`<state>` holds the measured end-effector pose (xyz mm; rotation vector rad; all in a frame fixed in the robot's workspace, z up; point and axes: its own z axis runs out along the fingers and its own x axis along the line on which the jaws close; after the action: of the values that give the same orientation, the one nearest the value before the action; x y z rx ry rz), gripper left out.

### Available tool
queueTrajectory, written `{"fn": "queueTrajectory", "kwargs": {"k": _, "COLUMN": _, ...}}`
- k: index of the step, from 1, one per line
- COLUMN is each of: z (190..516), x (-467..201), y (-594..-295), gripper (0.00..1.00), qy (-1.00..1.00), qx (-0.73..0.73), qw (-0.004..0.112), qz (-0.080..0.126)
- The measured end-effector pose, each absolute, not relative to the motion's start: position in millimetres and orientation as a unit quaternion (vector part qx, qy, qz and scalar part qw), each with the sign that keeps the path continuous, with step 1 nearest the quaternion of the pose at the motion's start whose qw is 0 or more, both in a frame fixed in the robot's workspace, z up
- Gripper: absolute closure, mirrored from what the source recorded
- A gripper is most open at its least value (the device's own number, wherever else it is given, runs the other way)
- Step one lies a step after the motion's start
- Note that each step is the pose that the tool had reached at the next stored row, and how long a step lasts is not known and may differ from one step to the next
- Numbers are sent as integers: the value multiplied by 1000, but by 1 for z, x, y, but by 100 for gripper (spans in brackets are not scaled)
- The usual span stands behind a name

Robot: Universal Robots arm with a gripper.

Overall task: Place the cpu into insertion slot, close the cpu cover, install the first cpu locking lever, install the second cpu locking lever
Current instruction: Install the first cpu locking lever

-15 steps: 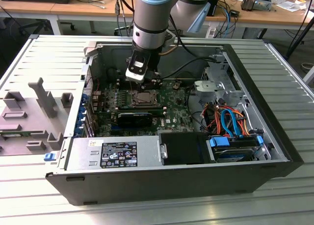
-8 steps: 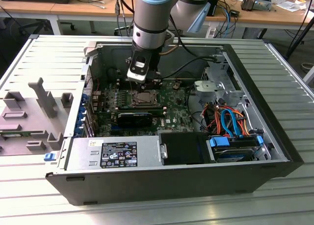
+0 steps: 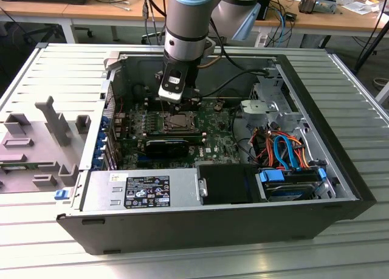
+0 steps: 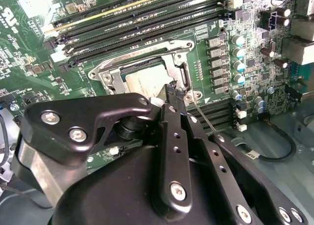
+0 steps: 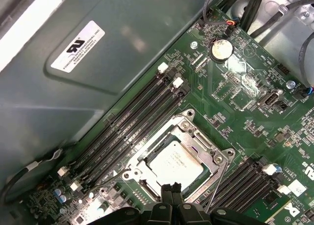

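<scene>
The cpu (image 5: 174,163) lies seated under the lowered cpu cover (image 5: 195,132); with my gripper (image 5: 171,188) pinched shut and empty at its edge, I'd press the nearby wire locking lever (image 5: 217,182) slowly and squarely.

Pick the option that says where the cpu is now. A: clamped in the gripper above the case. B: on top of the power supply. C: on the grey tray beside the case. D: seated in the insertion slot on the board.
D: in the first wrist view the cpu sits flat in the insertion slot, framed by the cpu cover.
</scene>
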<state>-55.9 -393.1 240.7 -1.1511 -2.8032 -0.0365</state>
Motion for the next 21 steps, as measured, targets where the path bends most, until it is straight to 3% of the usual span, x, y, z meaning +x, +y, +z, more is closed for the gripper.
{"fn": "queueTrajectory", "kwargs": {"k": 21, "z": 241, "x": -56, "y": -393, "gripper": 89, "qy": -931, "qx": -360, "qw": 56, "qz": -11}}
